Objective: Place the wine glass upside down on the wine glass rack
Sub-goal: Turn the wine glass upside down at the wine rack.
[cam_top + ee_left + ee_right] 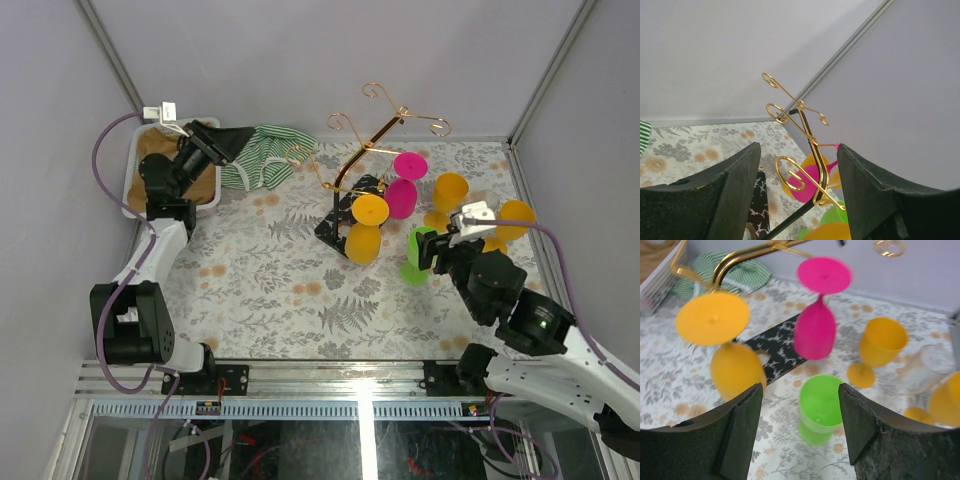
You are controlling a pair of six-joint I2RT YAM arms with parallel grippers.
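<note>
Right wrist: green wine glass [820,407] just ahead of right gripper [799,388], jaws apart.

Floral counter [270,300] carries wine glass rack [350,175]; green glass [418,258] and yellow glasses [450,190] sit right of rack; striped cloth [260,160] and white basket [130,180] sit left of it.

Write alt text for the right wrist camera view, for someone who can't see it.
A green wine glass stands on a floral tablecloth, framed by the black fingers of the open right gripper. Behind it, a pink glass and an orange glass hang upside down from a gold wine glass rack; another orange glass stands to the right.
</note>
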